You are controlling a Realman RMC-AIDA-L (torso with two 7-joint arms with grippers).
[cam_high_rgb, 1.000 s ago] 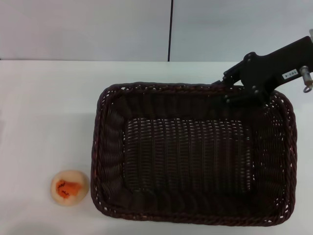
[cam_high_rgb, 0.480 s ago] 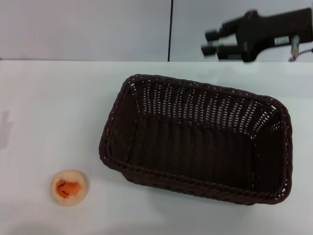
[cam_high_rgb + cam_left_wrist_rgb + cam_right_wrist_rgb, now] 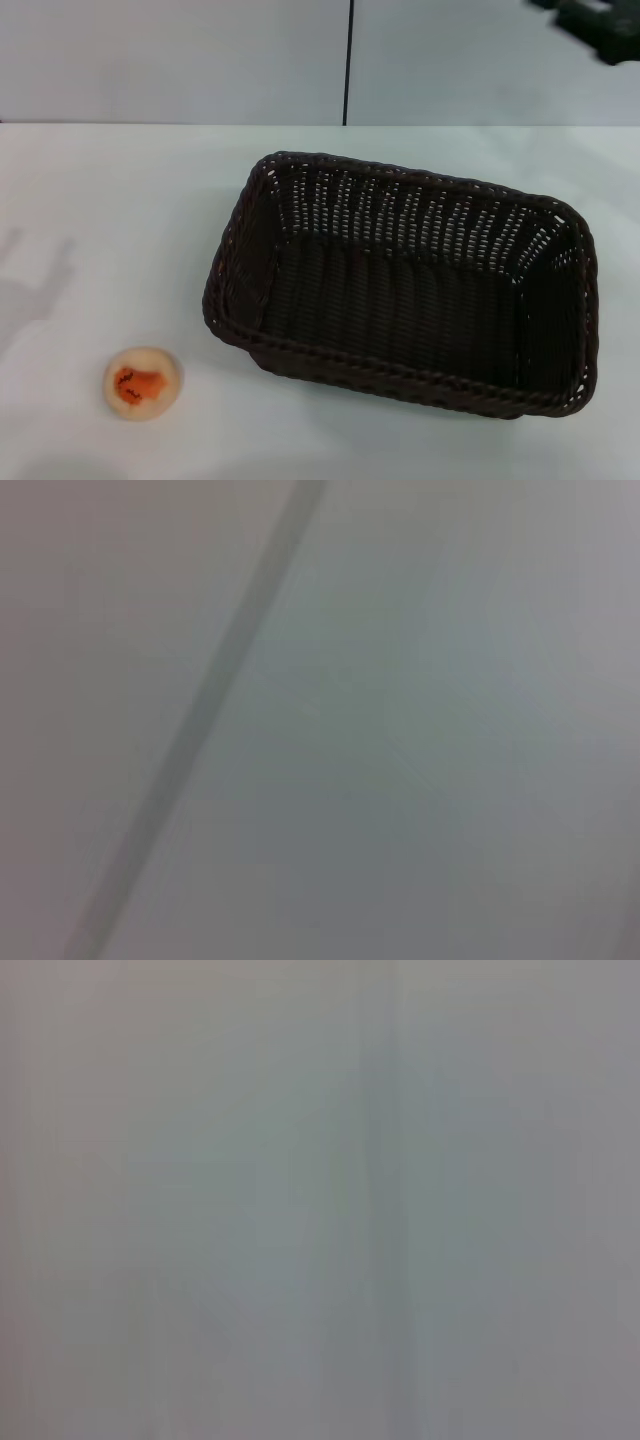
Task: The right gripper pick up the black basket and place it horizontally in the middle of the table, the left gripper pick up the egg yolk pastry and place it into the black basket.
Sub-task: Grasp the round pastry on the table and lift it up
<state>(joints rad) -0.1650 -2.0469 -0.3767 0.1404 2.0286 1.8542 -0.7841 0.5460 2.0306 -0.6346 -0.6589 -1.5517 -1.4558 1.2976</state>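
Note:
The black basket (image 3: 400, 180) lies on the white table (image 3: 110, 200), right of the middle, its long side running left to right and slightly turned. It is empty. The egg yolk pastry (image 3: 143, 382) sits on the table near the front left, apart from the basket, orange mark up. Only part of the right gripper (image 3: 598, 22) shows at the head view's top right corner, high above the table and clear of the basket. The left gripper is out of view; both wrist views show only plain grey surface.
A grey wall with a dark vertical seam (image 3: 348, 60) stands behind the table. A faint shadow (image 3: 35, 285) falls on the table's left side.
The right gripper let go of the basket's far right rim and rose up and away to the top right. The basket dropped and settled slightly turned. The pastry has not moved.

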